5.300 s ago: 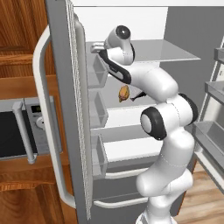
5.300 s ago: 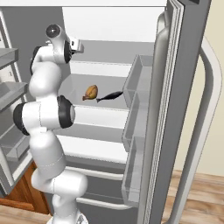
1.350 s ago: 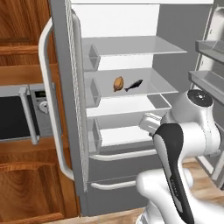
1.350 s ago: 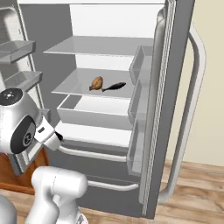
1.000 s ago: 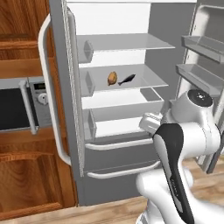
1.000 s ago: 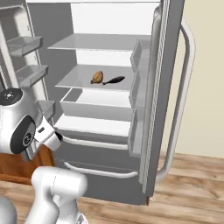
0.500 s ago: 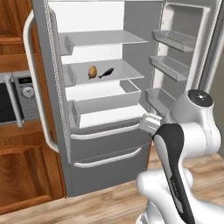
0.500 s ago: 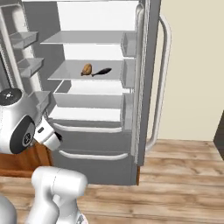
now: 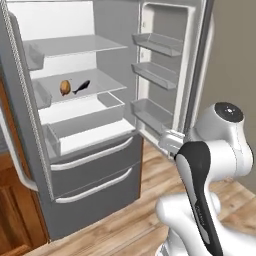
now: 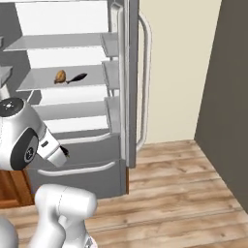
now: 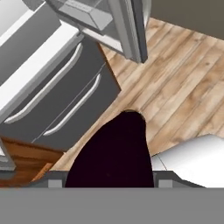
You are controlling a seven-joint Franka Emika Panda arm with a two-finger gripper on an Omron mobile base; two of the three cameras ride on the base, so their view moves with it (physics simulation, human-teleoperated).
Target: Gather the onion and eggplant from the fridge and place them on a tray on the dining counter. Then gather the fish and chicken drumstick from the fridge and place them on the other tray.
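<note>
hand (image 11: 109, 180): closed on the eggplant (image 11: 114, 153), jaws standing wide around its thick body; grey pads just visible at either flank.
eggplant: dark, nearly black, rounded tip pointing away from the palm; long axis running out along the hand's own line.
pointing of hand: downward, over the wood floor (image 11: 183, 78), with the fridge's (image 9: 95, 165) lower drawer fronts off to one side of the tip.
hand vs fridge: low and tucked close to the robot's body in the right base view, well apart from the shelves.
drumstick (image 9: 65, 87): on the middle shelf, brown, left of the fish (image 9: 81, 87); the two just beside each other, contact not resolvable.
fish: dark, long axis lying across the shelf.
step in hand (judgement): carrying the eggplant to a tray on the dining counter.
key relation (judgement): load already gripped, so the next move hinges on where the tray lies from the hand; bearing cannot be told from these views.
placing note (judgement): tip-first lowering likely to roll; laying the long axis flat safer.
</note>
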